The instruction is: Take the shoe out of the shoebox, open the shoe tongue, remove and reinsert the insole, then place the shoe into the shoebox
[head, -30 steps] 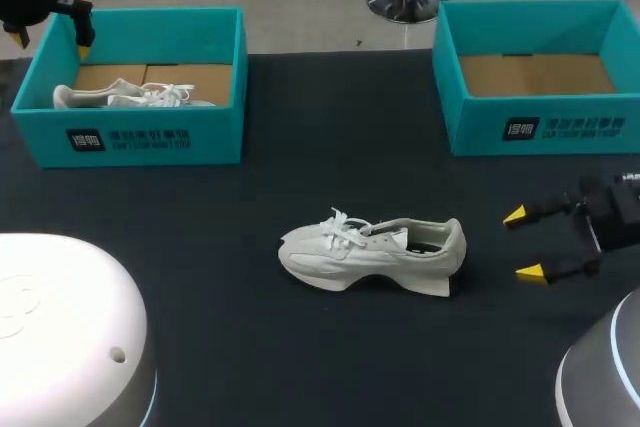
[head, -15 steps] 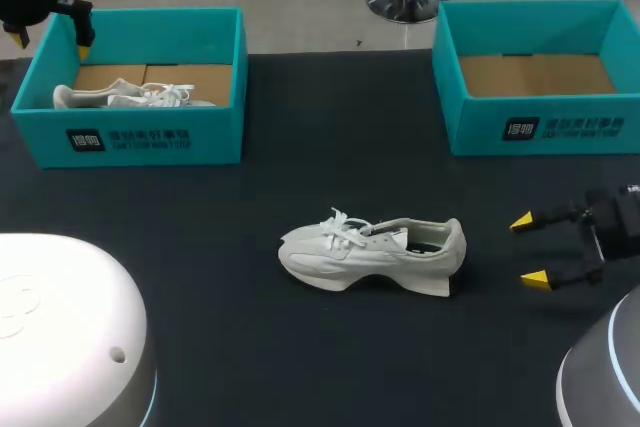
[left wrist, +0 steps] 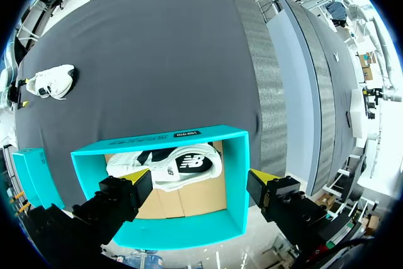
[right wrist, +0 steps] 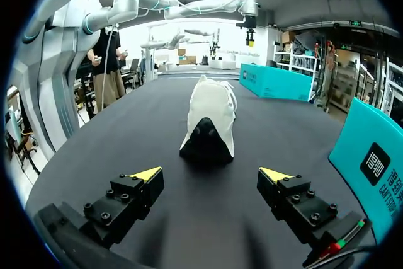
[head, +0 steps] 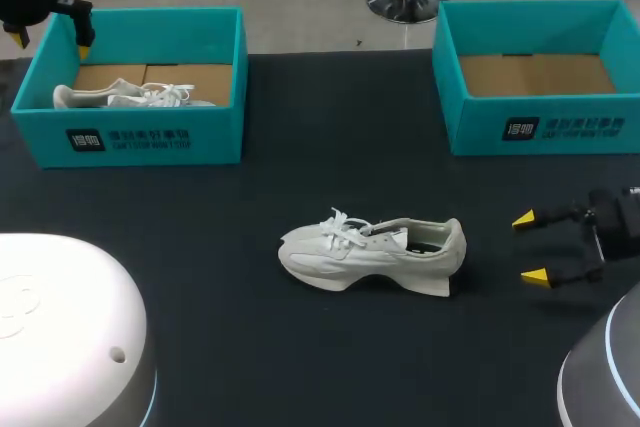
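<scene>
My right pincer (head: pixel 530 247), wide open at the frame's right, faces the white sneaker's (head: pixel 370 252) heel; I would advance level and pinch the heel collar gently.

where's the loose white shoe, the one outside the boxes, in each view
head view: the shoe lies near the picture's centre, toe to the left.
left wrist view: the shoe is small, far ahead of the left gripper, beyond the left shoebox.
right wrist view: the shoe is straight ahead of the right gripper, heel toward it.
shared landmark: the left shoebox.
</scene>
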Robot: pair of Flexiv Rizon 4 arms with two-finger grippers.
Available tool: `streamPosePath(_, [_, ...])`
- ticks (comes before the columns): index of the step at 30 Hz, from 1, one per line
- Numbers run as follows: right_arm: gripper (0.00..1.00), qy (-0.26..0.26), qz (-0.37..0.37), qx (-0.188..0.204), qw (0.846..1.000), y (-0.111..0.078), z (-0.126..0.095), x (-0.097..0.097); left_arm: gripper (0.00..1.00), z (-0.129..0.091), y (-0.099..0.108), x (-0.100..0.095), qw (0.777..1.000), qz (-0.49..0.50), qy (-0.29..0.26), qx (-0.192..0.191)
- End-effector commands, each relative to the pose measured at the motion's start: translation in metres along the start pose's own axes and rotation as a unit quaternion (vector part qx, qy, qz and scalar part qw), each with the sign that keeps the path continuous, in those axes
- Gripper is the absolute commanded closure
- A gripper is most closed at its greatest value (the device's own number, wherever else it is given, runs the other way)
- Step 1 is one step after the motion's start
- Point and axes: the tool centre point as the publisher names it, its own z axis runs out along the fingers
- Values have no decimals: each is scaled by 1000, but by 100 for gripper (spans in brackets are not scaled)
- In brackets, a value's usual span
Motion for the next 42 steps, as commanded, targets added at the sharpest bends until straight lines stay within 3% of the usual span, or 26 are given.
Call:
streamPosePath(1, [0,-3,2,2,1000,4,11,0,0,-1,-1,0,1000,0,1,-1])
streamPosePath(14, [0,-3,4,-4,1000,18,50,-2,0,-1,-1,0,1000,0,1,-1])
streamPosePath(22, [0,-11,14,-13,1000,23,74,6,0,-1,-1,0,1000,0,1,-1])
streamPosePath(42, [0,-57,56,-16,997,36,112,21,0,-1,-1,0,1000,0,1,-1])
